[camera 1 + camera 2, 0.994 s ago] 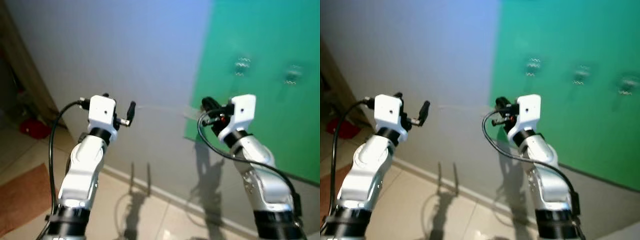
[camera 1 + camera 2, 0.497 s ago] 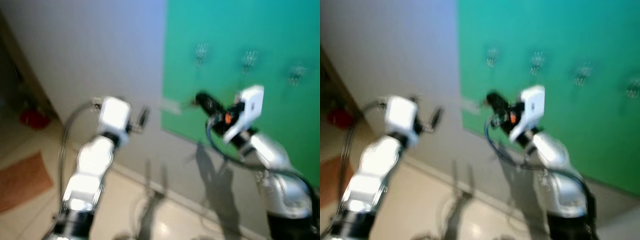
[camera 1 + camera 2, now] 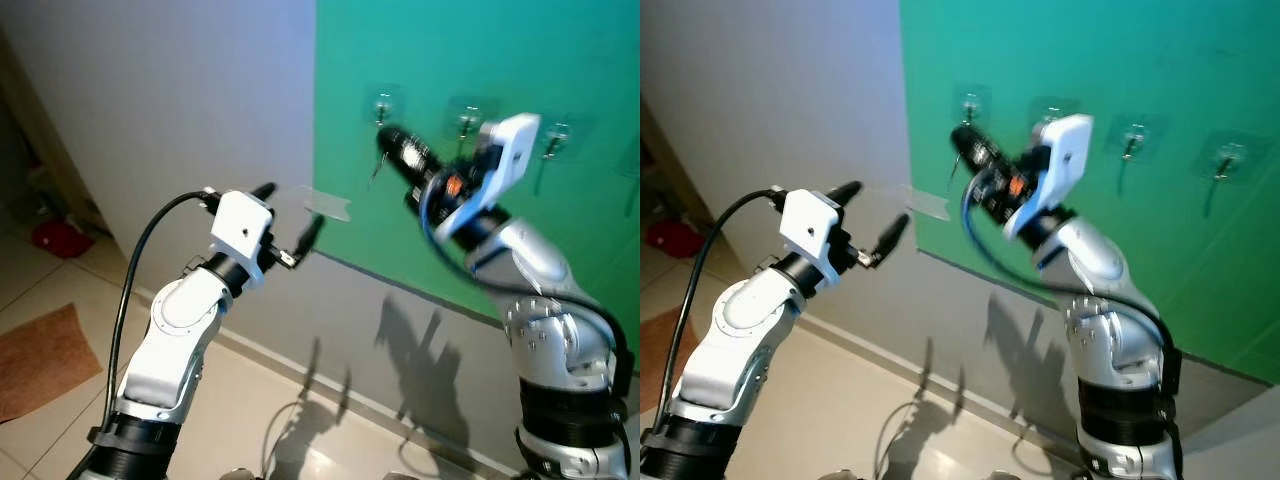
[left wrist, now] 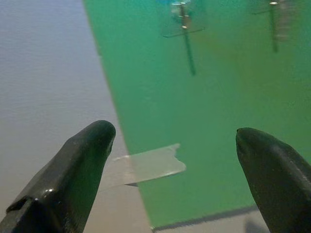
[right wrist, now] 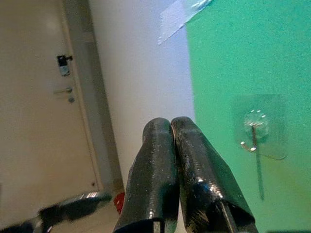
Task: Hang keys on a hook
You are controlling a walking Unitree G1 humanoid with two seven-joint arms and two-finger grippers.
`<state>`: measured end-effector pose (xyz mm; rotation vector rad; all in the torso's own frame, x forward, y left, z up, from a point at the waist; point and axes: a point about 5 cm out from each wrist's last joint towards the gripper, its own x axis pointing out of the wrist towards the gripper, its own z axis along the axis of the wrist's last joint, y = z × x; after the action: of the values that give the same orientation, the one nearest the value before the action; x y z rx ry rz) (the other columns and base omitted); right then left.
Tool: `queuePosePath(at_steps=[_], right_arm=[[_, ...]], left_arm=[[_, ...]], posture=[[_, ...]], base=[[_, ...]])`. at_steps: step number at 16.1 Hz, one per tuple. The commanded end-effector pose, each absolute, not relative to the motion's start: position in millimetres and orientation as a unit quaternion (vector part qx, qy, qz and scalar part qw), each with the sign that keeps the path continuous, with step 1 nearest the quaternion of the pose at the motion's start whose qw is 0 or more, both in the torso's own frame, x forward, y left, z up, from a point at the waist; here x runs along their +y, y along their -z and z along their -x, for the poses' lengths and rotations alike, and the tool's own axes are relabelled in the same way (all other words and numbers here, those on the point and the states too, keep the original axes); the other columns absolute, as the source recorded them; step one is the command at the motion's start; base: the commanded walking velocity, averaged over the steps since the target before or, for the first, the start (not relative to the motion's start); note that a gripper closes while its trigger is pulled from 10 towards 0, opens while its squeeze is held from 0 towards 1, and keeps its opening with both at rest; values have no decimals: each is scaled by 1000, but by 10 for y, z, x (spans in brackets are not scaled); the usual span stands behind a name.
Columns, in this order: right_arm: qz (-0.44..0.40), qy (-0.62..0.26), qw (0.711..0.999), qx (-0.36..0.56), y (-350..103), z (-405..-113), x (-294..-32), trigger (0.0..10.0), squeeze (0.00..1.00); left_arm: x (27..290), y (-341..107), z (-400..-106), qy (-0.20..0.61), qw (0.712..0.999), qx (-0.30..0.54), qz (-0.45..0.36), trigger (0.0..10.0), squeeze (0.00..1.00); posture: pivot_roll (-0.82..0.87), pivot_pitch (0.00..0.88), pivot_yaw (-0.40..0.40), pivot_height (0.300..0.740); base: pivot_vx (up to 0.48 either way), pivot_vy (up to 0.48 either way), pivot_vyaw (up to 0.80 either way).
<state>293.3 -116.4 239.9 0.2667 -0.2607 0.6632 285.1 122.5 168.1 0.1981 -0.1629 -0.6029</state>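
Keys looked to dangle as a thin dark shape [image 3: 376,170] below the right gripper [image 3: 384,136], fingers pressed together, beside the leftmost clear adhesive hook [image 5: 253,138] on the green wall panel [image 3: 500,60], at nine o'clock of its row. Hanging seemed unfinished. The left gripper [image 3: 290,215] hovered wide open, holding nothing.

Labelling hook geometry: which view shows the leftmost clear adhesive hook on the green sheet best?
Right wrist view: the leftmost clear adhesive hook is close and sharp, metal curl visible. The left wrist view has it blurred near the frame edge; both eye views show it small beside the right gripper.
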Motion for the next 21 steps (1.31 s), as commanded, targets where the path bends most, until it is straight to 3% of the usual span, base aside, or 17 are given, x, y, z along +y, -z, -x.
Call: queuePosePath(at_steps=[1, 6, 12, 21], right_arm=[[-143, -313, 930, -132, -2437, -2971, -1191, 10000, 0], [-153, -268, 942, -132, -2444, -3108, -1111, 10000, 0], [-149, -277, 941, -123, -2412, -3252, -924, 10000, 0], [-157, -262, 945, -119, -2377, -3405, -894, 10000, 0]], left_arm=[[1188, -1686, -2827, 320, 940, -77, -94, 10000, 0], [1194, -1719, -2826, 349, 930, -72, -90, 10000, 0], [1170, -1729, -2823, 356, 927, -68, -92, 10000, 0], [1138, -1719, -2799, 363, 925, -63, -91, 10000, 0]], posture=[[-59, 0, -3, 718], [-56, 0, 8, 718], [-40, 0, 10, 718], [-36, 0, 12, 718]], base=[[0, 0, 0], [0, 0, 0], [0, 0, 0], [0, 0, 0]])
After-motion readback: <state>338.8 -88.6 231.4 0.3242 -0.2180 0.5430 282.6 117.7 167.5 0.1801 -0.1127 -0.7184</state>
